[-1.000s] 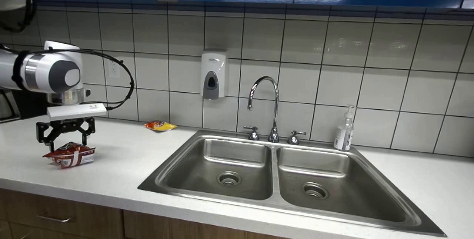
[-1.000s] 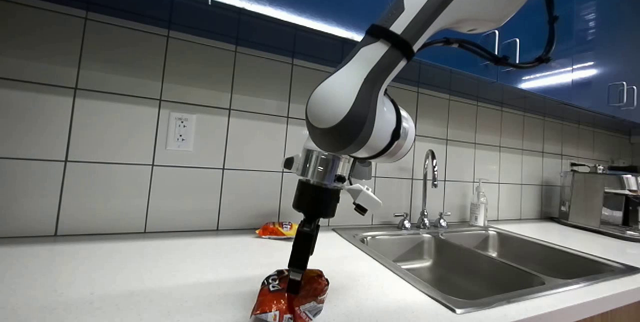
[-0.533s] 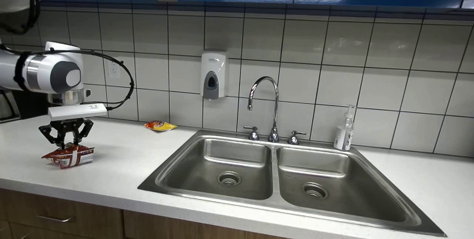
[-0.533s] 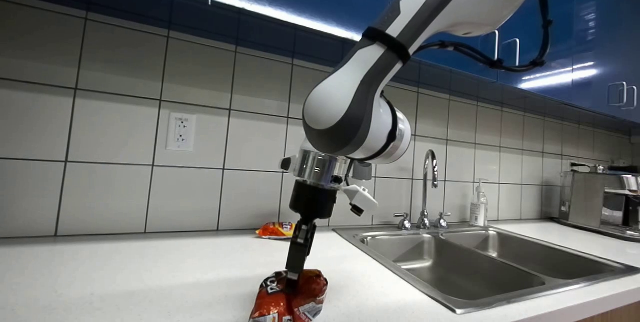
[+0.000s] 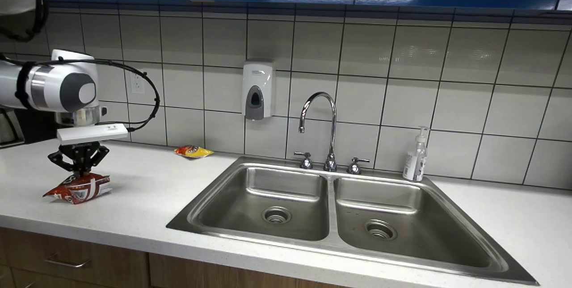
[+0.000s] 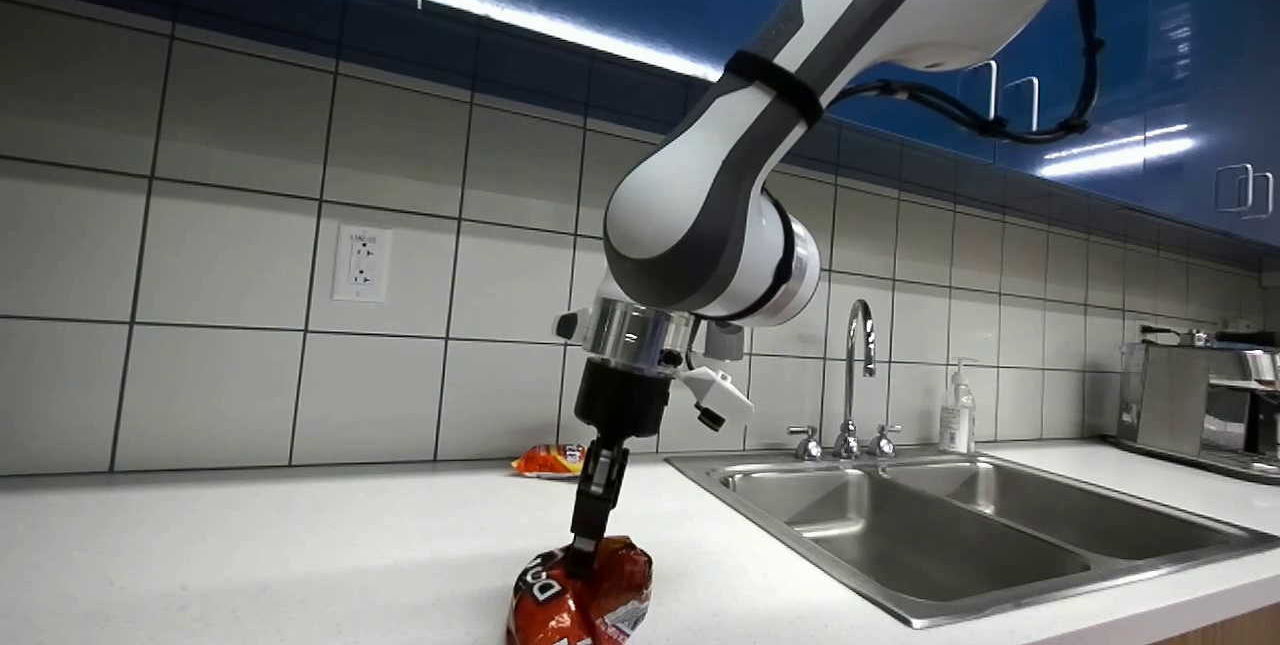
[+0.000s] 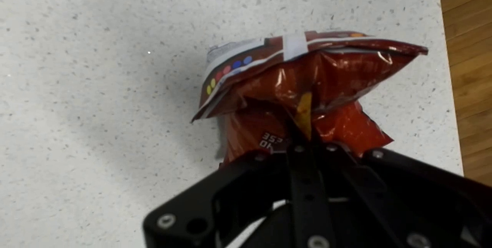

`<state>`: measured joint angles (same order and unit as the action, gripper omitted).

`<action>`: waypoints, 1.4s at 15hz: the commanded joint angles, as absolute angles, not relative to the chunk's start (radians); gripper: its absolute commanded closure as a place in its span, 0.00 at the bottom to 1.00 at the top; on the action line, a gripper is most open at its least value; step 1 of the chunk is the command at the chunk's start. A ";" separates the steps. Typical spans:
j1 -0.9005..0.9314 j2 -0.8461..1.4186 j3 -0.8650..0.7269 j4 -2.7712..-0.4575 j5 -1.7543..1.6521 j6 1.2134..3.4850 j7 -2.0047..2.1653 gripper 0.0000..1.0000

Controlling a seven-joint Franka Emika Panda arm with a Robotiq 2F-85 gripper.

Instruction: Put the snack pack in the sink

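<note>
The snack pack (image 5: 79,189) is a crinkled red-brown packet with white patches, on or just above the counter left of the sink. My gripper (image 5: 82,173) points down and is shut on a fold at the pack's upper middle. In an exterior view the gripper (image 6: 583,565) pinches the snack pack (image 6: 625,590) from above. The wrist view has the snack pack (image 7: 342,75) bulging out beyond the jaws, which are together; their tips are hidden in the folds. The double-basin steel sink (image 5: 331,216) holds nothing that I can see.
A small yellow-and-red packet (image 5: 193,151) lies near the tiled wall. A curved chrome faucet (image 5: 333,127) rises behind the sink between two handles. A pump bottle (image 5: 415,158) stands at the sink's back corner. In the wrist view the counter ends at right, above wooden floor (image 7: 471,67).
The gripper's jaws have gone from wide apart to together, bunching the pack's middle. The gripper and the pack have shifted very slightly, and the pack sits a little more tilted.
</note>
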<state>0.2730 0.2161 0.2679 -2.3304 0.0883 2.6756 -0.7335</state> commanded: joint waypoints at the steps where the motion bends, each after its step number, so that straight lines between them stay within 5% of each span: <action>1: 0.235 0.164 0.302 -2.336 0.074 2.678 -0.733 1.00; 11: 0.193 -0.054 0.226 -2.362 0.133 2.696 -0.741 1.00; 21: 0.089 0.002 0.044 -2.322 0.140 2.701 -0.779 1.00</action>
<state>0.1227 -0.0245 0.0691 -2.3409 0.1187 2.6857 -0.7356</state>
